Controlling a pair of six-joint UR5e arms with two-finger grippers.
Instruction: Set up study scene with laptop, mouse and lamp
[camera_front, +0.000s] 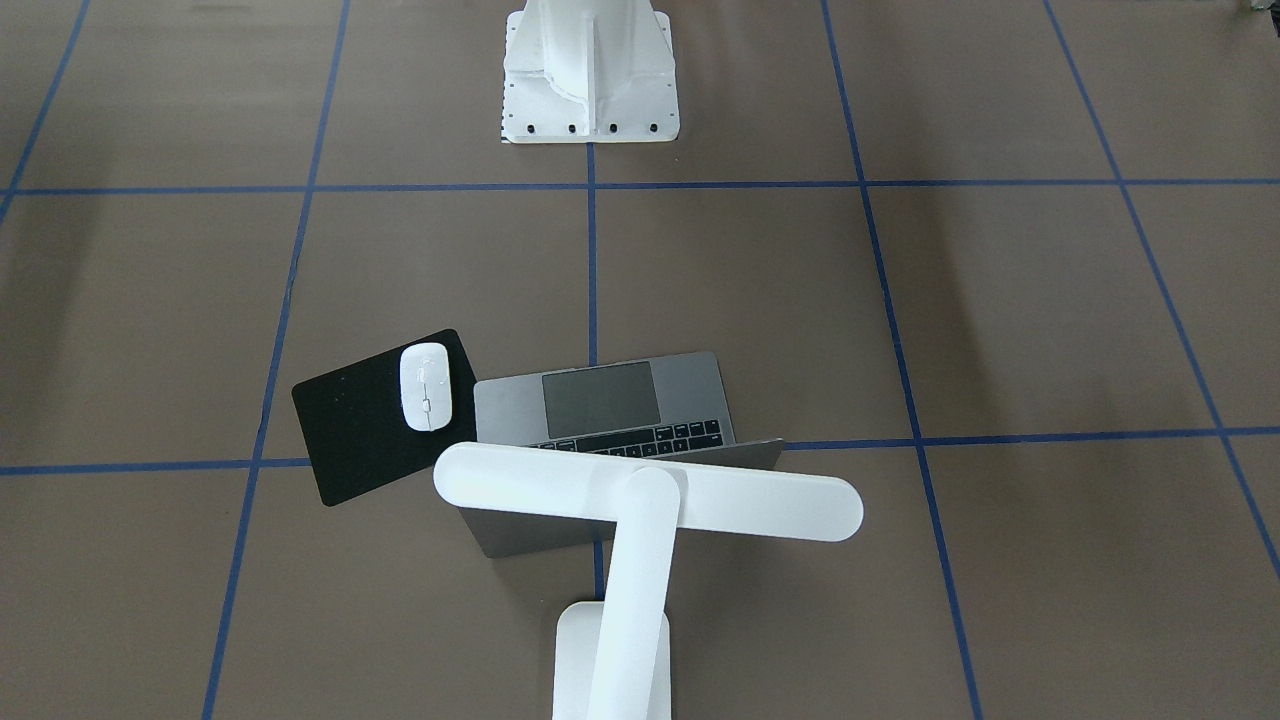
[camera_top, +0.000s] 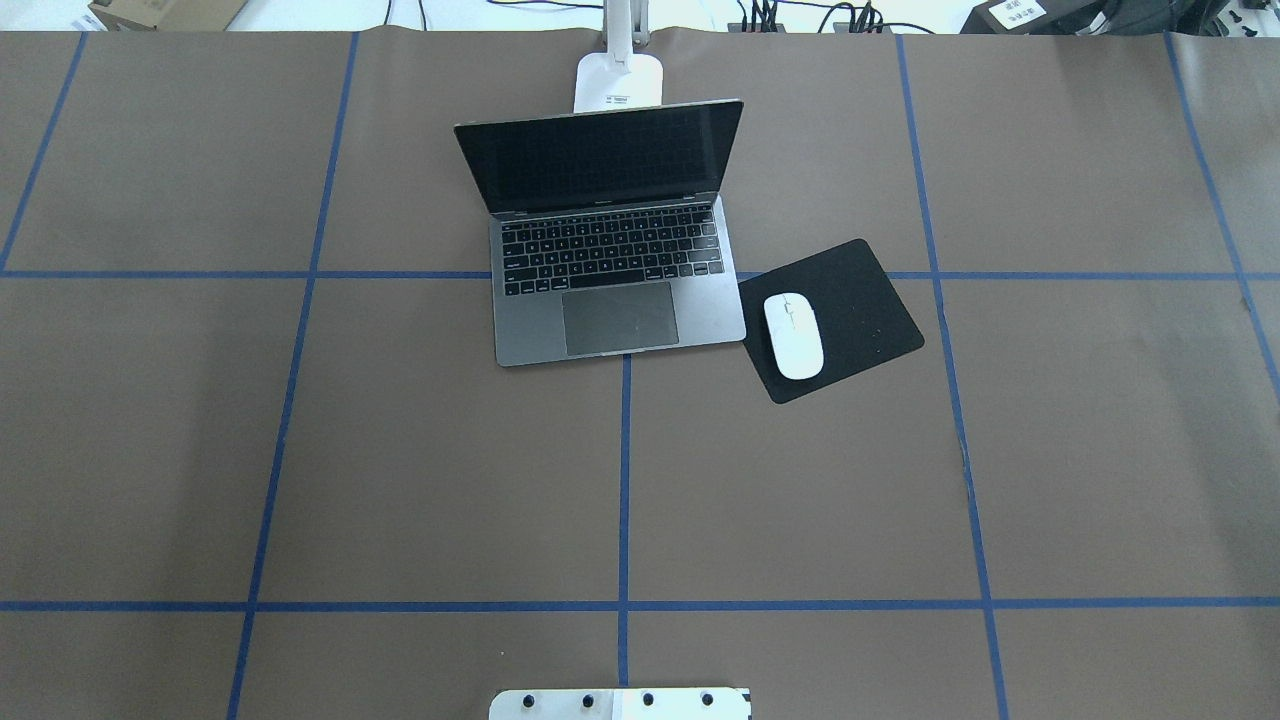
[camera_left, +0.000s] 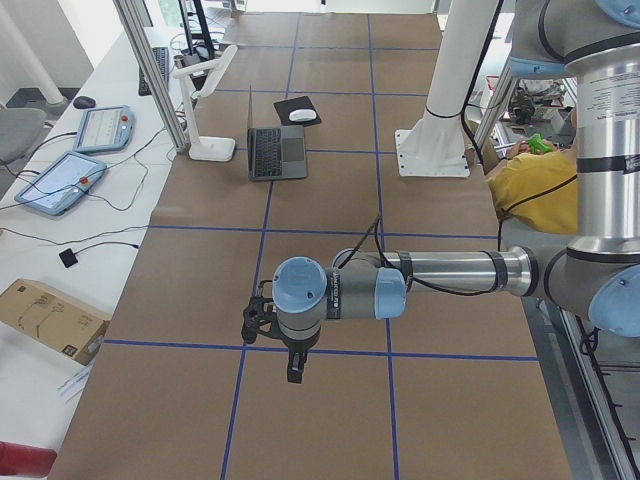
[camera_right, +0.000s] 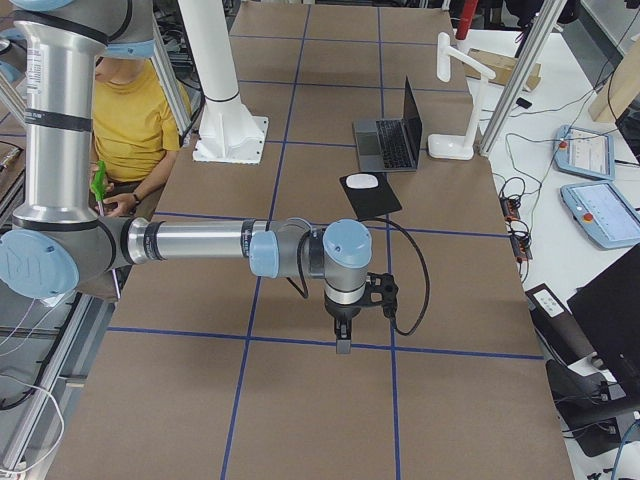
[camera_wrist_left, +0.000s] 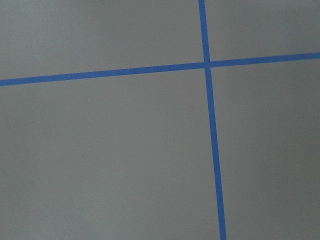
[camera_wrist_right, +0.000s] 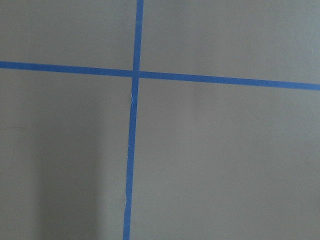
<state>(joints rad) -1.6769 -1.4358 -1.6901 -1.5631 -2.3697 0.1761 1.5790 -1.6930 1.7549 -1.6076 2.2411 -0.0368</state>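
Note:
The laptop (camera_top: 610, 260) stands open at the table's far middle, screen facing the robot; it also shows in the front view (camera_front: 600, 400). The white mouse (camera_top: 793, 335) lies on a black pad (camera_top: 860, 300) right of the laptop. The white lamp (camera_front: 640, 500) stands behind the laptop, its bar head over the lid; only its base (camera_top: 618, 82) shows overhead. My left gripper (camera_left: 290, 370) hangs over bare table far from them; I cannot tell if it is open. My right gripper (camera_right: 343, 342) likewise, state unclear. Both wrist views show only brown table and blue tape.
The white bolted pedestal (camera_front: 590, 80) stands at the robot's side of the table. A person in a yellow shirt (camera_right: 130, 120) sits behind it. Tablets and cables (camera_left: 60, 180) lie on the side bench beyond the table's far edge.

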